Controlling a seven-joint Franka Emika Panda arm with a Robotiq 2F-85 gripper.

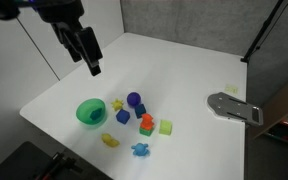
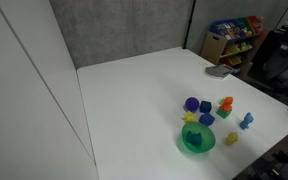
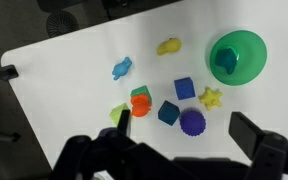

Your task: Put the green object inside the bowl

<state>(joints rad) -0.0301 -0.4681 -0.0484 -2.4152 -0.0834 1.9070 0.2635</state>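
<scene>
At the left of an exterior view, the gripper [image 1: 91, 62] hangs high over the desk's left edge, clear of every toy. In the wrist view we see its fingers [image 3: 89, 155] spread wide with nothing between them: released and empty.

Next along, near the desk's front-left corner, sits the bowl [image 1: 80, 110]. In the wrist view a dark teal shape lies inside it, close to the wall, and we take this for the green object [image 3: 224, 63]. On that reading the task looks as good as done.

Just beside the bowl lies a yellow star [image 1: 117, 105], then a purple ball [image 1: 134, 99] and a blue block [image 1: 123, 117]. Further right is a lime cube [image 1: 166, 127]. Well apart, toward the right edge, rests a grey tool [image 1: 234, 107].

The danger we see lies in any further descent.
- **Bowl:** The spread fingers could clip its rim. It looks light and stands close to the desk's edge, so a knock might tip it, spill the green object or push it over the edge.
- **Neighbouring toys:** The toys crowd close to the bowl. A nudge there would likely send the ball rolling and scatter the rest.
- **Wrong piece:** A needless second grab could also land on the wrong green, the lime cube.
</scene>
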